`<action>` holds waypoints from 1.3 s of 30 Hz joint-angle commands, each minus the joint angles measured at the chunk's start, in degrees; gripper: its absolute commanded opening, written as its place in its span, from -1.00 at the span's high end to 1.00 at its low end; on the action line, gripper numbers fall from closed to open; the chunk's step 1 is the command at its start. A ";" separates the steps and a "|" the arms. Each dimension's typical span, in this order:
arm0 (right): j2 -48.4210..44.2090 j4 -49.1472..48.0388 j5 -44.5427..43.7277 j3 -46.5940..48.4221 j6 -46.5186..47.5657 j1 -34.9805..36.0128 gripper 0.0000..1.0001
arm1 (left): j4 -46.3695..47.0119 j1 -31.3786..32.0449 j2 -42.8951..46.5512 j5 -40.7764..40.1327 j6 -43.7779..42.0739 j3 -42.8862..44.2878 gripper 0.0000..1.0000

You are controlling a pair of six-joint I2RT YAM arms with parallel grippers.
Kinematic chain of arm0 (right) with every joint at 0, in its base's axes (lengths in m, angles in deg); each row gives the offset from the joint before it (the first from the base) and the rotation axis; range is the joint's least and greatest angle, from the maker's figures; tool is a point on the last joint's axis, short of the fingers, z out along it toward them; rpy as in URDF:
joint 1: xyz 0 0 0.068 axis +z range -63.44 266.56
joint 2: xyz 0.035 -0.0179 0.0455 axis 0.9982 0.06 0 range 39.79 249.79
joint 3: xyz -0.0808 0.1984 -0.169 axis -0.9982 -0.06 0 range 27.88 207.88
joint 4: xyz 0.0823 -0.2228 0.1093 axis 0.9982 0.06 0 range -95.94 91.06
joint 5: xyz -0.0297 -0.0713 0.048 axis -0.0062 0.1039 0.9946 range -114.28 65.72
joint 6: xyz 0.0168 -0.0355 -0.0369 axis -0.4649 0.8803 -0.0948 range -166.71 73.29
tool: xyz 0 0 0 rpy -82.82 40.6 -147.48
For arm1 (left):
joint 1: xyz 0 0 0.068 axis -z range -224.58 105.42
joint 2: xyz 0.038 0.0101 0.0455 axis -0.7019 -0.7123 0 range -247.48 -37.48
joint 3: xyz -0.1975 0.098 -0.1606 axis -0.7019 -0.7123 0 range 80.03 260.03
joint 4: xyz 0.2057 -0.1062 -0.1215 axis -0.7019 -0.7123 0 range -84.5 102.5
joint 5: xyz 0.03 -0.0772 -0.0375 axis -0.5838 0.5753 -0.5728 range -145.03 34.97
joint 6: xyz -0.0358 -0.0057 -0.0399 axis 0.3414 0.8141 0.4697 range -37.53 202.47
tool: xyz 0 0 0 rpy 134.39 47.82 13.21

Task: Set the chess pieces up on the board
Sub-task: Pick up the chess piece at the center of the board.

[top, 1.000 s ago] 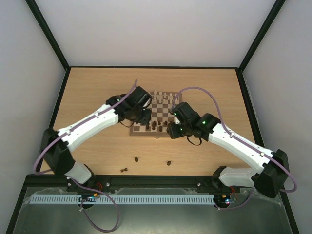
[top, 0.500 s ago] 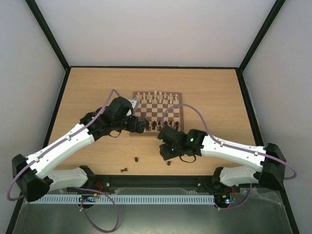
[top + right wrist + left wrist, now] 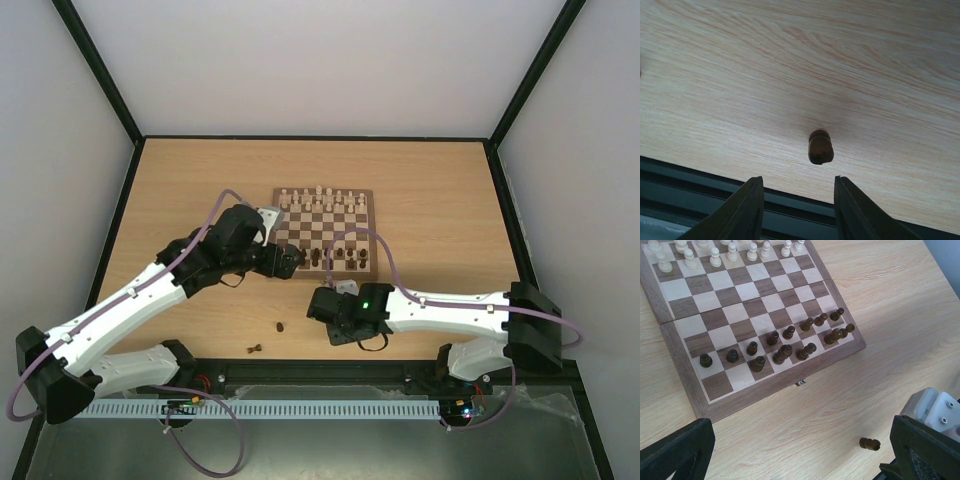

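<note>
Ahead of the left gripper, past its widely spread and empty fingers, the board fills most of the left wrist view. Pale chess pieces line its far rows and dark chess pieces stand, some crowded together, on the two rows nearest that gripper.

On the bare table to the near side of the board, the right gripper hangs low. Its fingers are parted with nothing between them.

Just ahead of those fingertips stands one loose dark piece, a little toward the right-hand finger rather than centred in the gap. It seems to be standing upright, so the jaws would close across its narrow width. It is not yet between the fingers. I judge the gripper needs a short reach forward and a slight shift to that side before closing.

The right arm is clearly the nearer one. From the left gripper this piece sits off to the right, apart from the board's near edge.

Two more stray dark pieces rest on the table to the other side of the right gripper, nearer the left arm's reach.
</note>
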 commanded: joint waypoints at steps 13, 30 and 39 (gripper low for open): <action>5.25 -0.20 -1.96 -3.33 -6.21 0.45 0.18 | 2.77 -2.08 -1.46 5.40 -3.96 -1.32 -0.98; 6.93 -4.86 -0.07 -4.75 -0.39 -3.09 0.28 | 3.04 -3.48 -2.23 5.75 -3.88 -1.61 -0.98; 7.07 -5.20 0.91 -5.07 0.10 -3.13 0.54 | 2.72 -3.80 -1.97 5.82 -3.72 -1.57 -0.98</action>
